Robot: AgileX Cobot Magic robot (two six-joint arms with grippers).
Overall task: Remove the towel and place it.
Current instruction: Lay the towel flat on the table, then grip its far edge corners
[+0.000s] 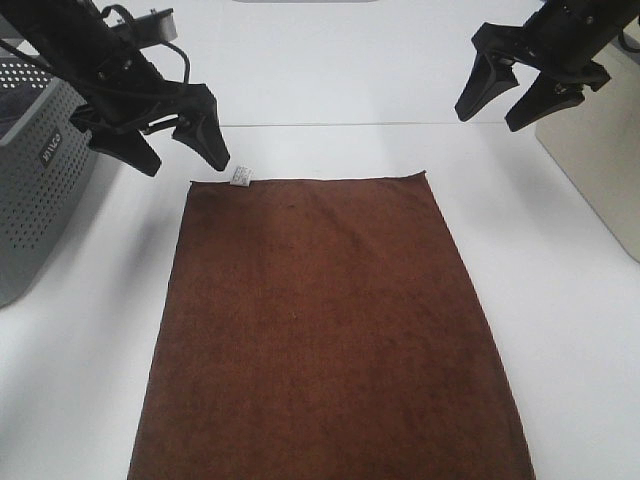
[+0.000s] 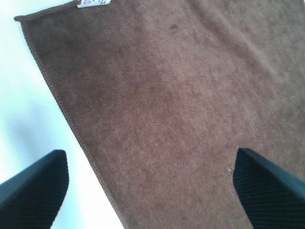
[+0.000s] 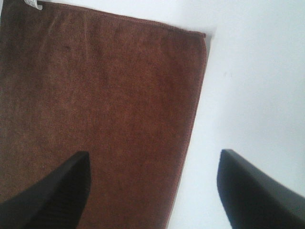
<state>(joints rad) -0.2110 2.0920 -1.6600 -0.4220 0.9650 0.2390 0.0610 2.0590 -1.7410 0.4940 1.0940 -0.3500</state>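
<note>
The dark brown towel (image 1: 330, 330) lies flat and spread out on the white table, with its small white tag (image 1: 241, 177) at the far left corner. My left gripper (image 1: 170, 145) hovers open above that corner, empty. In the left wrist view the towel (image 2: 181, 109) fills the space between the black fingertips (image 2: 33, 191), and the tag (image 2: 93, 3) shows at the frame's edge. My right gripper (image 1: 505, 98) hangs open and empty beyond the towel's far right corner. The right wrist view shows that corner of the towel (image 3: 95, 105) and bare table between the spread fingers (image 3: 252, 191).
A grey perforated basket (image 1: 35, 190) stands at the table's left edge, close to my left arm. A beige box-like object (image 1: 600, 170) sits at the right edge. White table surface (image 1: 560, 330) surrounds the towel on both sides.
</note>
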